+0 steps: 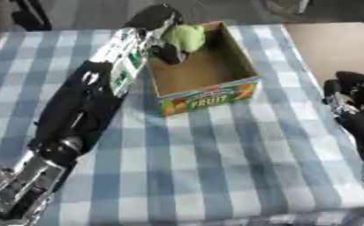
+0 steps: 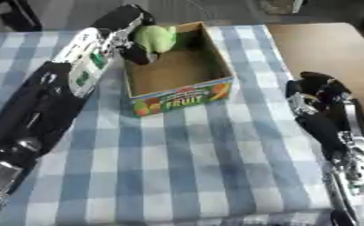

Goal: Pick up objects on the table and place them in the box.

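Checked tablecloth [image 1: 216, 167]; left hand [image 1: 163, 26] holds green object [image 1: 185, 36] over box [image 1: 216, 95].

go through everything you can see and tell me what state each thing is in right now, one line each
Box: open-topped, upright on the table, nothing on its floor.
Green object: held over the box's far left corner, not released.
Left hand: shut on the green object, above the box.
Right hand: idle, empty, at the table's right edge; fingers cannot be made out.
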Motion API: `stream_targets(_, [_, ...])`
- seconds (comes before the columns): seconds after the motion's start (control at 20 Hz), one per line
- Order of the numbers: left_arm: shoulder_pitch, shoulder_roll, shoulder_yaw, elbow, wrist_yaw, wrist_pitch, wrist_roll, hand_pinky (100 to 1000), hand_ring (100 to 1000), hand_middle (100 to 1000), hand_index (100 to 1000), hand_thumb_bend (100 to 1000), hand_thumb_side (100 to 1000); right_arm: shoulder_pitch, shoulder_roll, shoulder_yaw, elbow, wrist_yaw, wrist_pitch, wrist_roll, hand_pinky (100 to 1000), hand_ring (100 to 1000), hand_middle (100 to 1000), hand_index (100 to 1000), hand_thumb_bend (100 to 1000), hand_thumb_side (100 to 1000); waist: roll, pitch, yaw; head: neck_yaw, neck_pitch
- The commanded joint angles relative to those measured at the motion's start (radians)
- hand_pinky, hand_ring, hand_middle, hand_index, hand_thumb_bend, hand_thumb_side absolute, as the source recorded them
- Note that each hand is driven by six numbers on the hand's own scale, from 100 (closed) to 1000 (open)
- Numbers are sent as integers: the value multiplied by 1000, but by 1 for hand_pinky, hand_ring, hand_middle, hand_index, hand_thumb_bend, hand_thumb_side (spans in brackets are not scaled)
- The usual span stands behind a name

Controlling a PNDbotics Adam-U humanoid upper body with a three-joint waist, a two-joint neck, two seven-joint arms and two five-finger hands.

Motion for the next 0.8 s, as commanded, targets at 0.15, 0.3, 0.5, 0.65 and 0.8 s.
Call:
stream_targets(0.15, [-4,-38,10,77,-54,-1,48,513,445,466,625,132,178,-12,-7,1,-12,-5,-3,6,623,697,613,728,275,270,-2,-10,-5,7,6])
stream_targets(0.3, [8,-54,15,111,-83,-7,82,569,528,540,683,179,168,-13,-5,1,-12,-5,-3,7,623,698,613,728,274,270,-3,-8,-6,7,6])
stream_targets(0.5, [17,-60,8,108,-110,-39,139,716,729,747,839,561,124,-12,-5,-1,-13,-4,-3,6,623,698,613,728,274,270,-5,-7,-4,5,6])
stream_targets(0.65, [20,-55,-2,73,-112,-73,172,781,798,804,875,887,314,-13,-4,-1,-13,-5,-3,6,623,698,613,728,274,270,-6,-7,-2,4,6])
stream_targets(0.8, [30,-50,-12,19,-88,-100,195,836,848,848,891,995,478,-13,-4,-2,-13,-4,-3,6,624,698,613,729,273,270,-7,-7,2,3,6])
